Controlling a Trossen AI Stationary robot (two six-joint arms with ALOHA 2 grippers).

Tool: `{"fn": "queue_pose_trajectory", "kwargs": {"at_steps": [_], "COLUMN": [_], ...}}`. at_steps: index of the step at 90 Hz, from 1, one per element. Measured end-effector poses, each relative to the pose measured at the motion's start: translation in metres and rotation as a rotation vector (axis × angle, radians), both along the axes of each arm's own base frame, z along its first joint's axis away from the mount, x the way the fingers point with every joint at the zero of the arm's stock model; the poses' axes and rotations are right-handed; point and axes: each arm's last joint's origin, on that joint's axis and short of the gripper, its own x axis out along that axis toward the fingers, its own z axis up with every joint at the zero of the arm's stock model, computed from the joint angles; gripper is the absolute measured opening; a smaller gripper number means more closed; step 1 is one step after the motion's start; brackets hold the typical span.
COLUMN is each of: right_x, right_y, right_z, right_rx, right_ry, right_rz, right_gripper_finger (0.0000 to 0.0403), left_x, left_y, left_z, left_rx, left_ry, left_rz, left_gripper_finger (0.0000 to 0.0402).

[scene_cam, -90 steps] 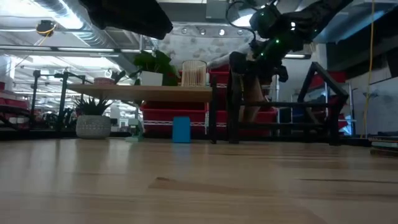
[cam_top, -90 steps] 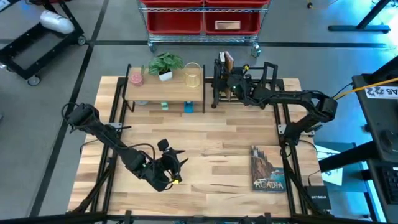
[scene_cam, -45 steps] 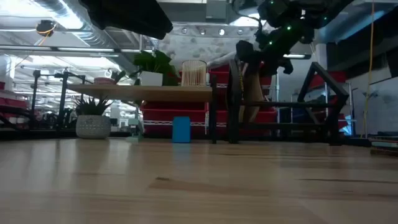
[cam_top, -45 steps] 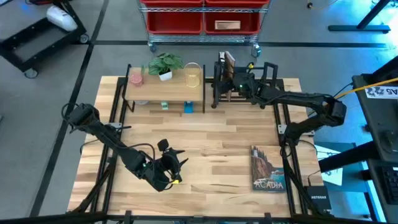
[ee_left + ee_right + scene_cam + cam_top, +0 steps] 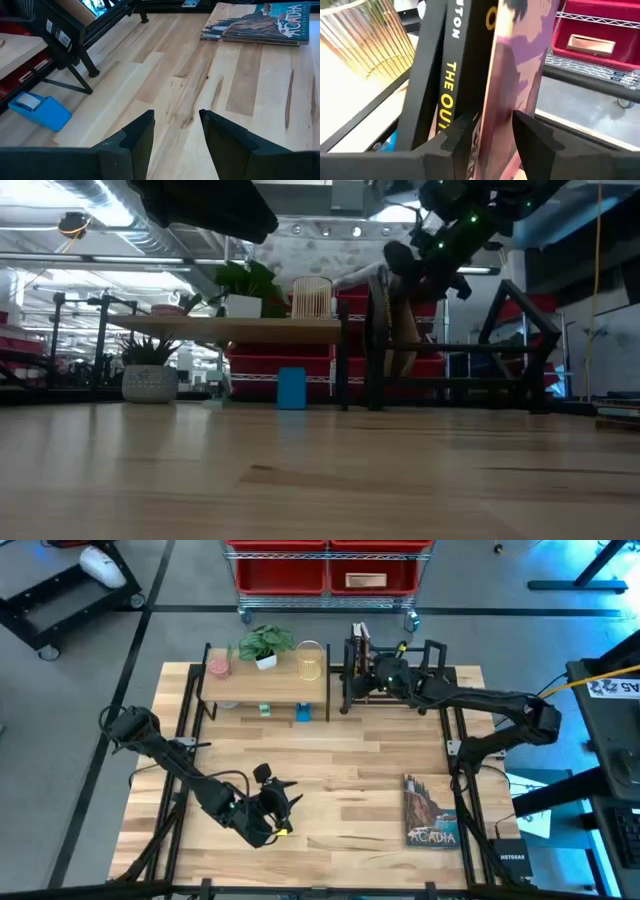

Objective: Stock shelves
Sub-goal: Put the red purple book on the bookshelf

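Note:
The black open-frame rack (image 5: 400, 680) stands at the far right of the table, next to the wood-topped shelf (image 5: 265, 680). In the rack's left end stand a black book with yellow letters (image 5: 451, 75) and a pinkish book (image 5: 512, 70). My right gripper (image 5: 372, 668) is shut on the pinkish book, over the rack. A third book, titled ACADIA (image 5: 431, 810), lies flat on the table at the near right. My left gripper (image 5: 285, 805) hovers open over the near left of the table, with nothing between its fingers (image 5: 135, 140). My right gripper has the pinkish book between its two fingers, one on each cover, at an upper part of the book (image 5: 495, 125). The book (image 5: 398, 330) stands on end in the rack, tilted a little, beside the black book.
On the wood shelf's top stand a pink cup (image 5: 219, 665), a potted plant (image 5: 266, 643) and a gold wire holder (image 5: 311, 660). A blue box (image 5: 303, 713) sits under it. A cart with red bins (image 5: 325, 570) stands beyond the far edge. The table's middle is bare wood.
My right gripper has gone a little to the right with the pinkish book. The book has tipped from a clear lean to nearly upright, close against the black book in the rack.

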Motion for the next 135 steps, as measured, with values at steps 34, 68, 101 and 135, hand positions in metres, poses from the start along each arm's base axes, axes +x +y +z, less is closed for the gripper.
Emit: {"fn": "queue_pose_trajectory", "kwargs": {"at_steps": [34, 68, 101, 135], "right_x": [-0.016, -0.032, -0.052, -0.026], "right_y": [0.01, 0.027, 0.027, -0.04], "right_z": [0.019, 0.042, 0.034, -0.024], "right_rx": [0.013, -0.036, -0.034, 0.061], "right_ry": [-0.03, -0.068, 0.061, 0.079], "right_rz": [0.088, 0.239, -0.056, -0.085], "right_gripper_finger": [0.0124, 0.0124, 0.0124, 0.0092], "left_x": [0.0, 0.0, 0.0, 0.0], "left_y": [0.0, 0.0, 0.0, 0.0], "left_z": [0.0, 0.0, 0.0, 0.0], "left_rx": [-0.001, -0.003, -0.003, -0.003], "left_ry": [-0.001, -0.002, -0.001, -0.002], "left_rz": [0.0, 0.001, 0.001, 0.001], "left_gripper_finger": [0.0153, 0.0153, 0.0153, 0.0153]}}
